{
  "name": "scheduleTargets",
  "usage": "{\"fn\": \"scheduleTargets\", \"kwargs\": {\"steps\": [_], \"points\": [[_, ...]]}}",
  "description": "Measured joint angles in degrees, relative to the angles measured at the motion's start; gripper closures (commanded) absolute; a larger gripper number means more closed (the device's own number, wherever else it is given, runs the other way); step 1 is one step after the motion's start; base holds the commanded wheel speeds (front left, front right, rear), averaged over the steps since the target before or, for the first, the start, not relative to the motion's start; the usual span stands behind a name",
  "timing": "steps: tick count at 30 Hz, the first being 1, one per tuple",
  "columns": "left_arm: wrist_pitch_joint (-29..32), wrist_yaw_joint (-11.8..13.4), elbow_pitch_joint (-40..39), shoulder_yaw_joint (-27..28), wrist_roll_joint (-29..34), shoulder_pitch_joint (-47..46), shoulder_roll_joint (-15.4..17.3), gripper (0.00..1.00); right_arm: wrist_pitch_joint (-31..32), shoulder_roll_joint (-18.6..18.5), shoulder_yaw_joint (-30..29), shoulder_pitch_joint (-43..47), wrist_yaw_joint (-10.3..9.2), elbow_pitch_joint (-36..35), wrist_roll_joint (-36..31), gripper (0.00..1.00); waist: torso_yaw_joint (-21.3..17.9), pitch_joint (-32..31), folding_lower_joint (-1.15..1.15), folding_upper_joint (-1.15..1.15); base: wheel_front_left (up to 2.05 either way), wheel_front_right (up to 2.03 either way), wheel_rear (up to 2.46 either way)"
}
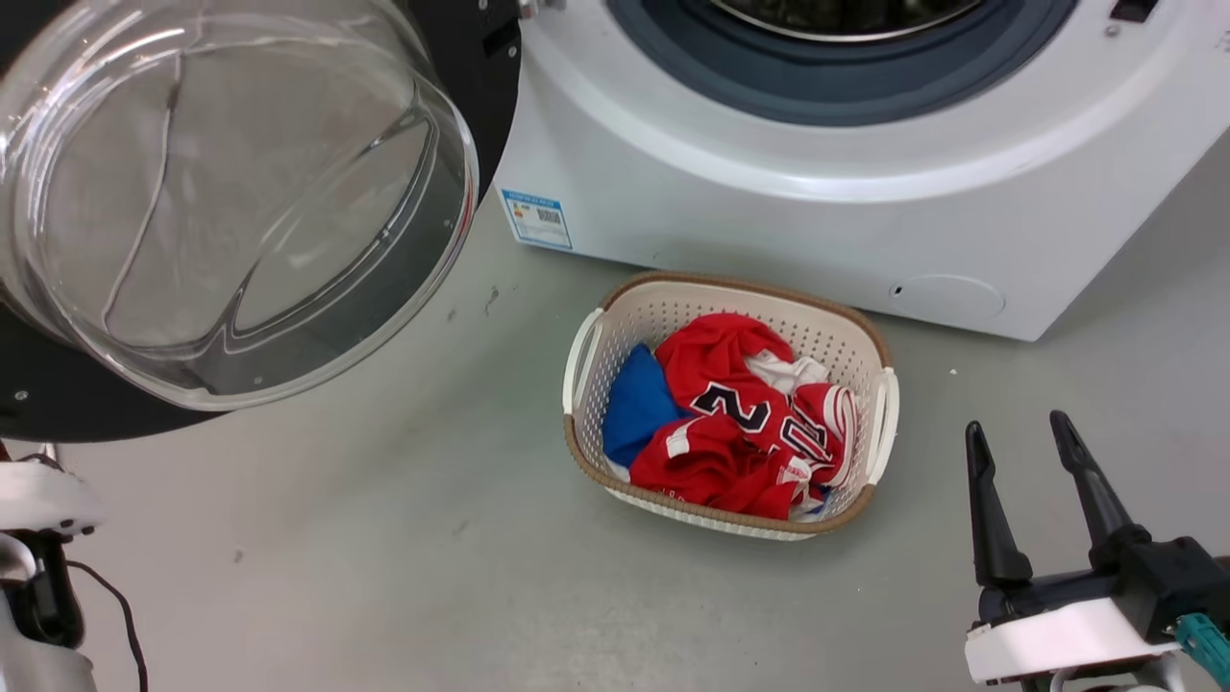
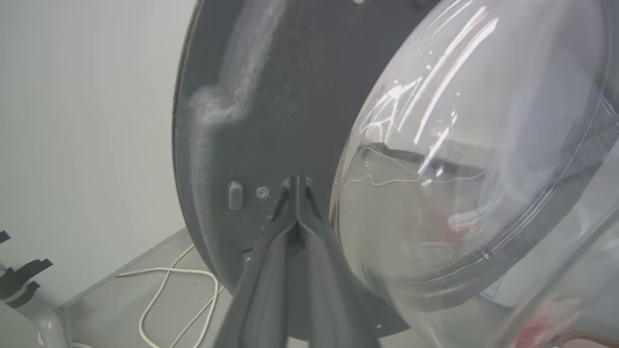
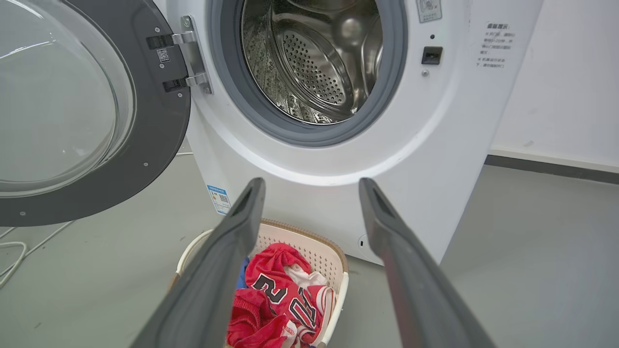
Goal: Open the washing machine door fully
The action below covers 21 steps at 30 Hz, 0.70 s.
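The washing machine door (image 1: 485, 67) is swung out to the left on its metal hinge (image 3: 192, 55), and its clear glass bowl (image 1: 231, 192) faces me. In the right wrist view the door (image 3: 154, 140) stands well clear of the open steel drum (image 3: 314, 58). My left gripper (image 2: 296, 182) is shut, with its tips against the door's dark inner face (image 2: 271, 96) just left of the glass bowl (image 2: 459, 169) and nothing held between them. My right gripper (image 1: 1019, 430) is open and empty, low at the right over the floor, apart from the door. It shows open in its own view as well (image 3: 310, 186).
A white laundry basket (image 1: 730, 284) with red and blue clothes sits on the grey floor in front of the white machine (image 1: 769, 221). A white cable (image 2: 164, 285) lies on the floor behind the door. A wall stands to the machine's right (image 3: 570, 72).
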Motion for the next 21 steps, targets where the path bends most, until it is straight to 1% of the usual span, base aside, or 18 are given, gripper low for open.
{"fn": "scheduleTargets", "kwargs": {"steps": [5, 8, 16, 21], "points": [[-0.01, -0.01, -6.44, -2.74, 0.05, 4.03, -1.09, 1.00, 0.00, 0.00, 0.21, 0.88, 0.01, 0.36, 1.38, 0.00, -0.76, -3.00, 0.00, 0.00, 0.00, 0.00, 0.00], [-0.01, 0.00, -10.92, -4.45, 0.21, 7.02, -2.80, 1.00, 0.00, 0.00, 0.20, 1.65, 0.01, 0.48, 2.14, 0.00, -1.34, -4.57, -0.01, 0.00, 0.00, 0.00, 0.00], [-0.01, -0.01, -21.18, -11.90, 3.23, 13.85, -7.64, 1.00, 0.00, 0.00, -0.24, 2.30, 0.00, -0.44, 3.12, 0.00, -3.36, -7.41, 0.00, 0.00, 0.00, 0.00, 0.00], [-0.01, -0.01, -25.51, -16.21, 3.68, 17.45, -9.28, 1.00, 0.00, 0.00, -0.41, 3.07, 0.01, -1.35, 3.39, 0.00, -4.91, -8.93, 0.00, 0.00, 0.00, 0.00, 0.00]]}}
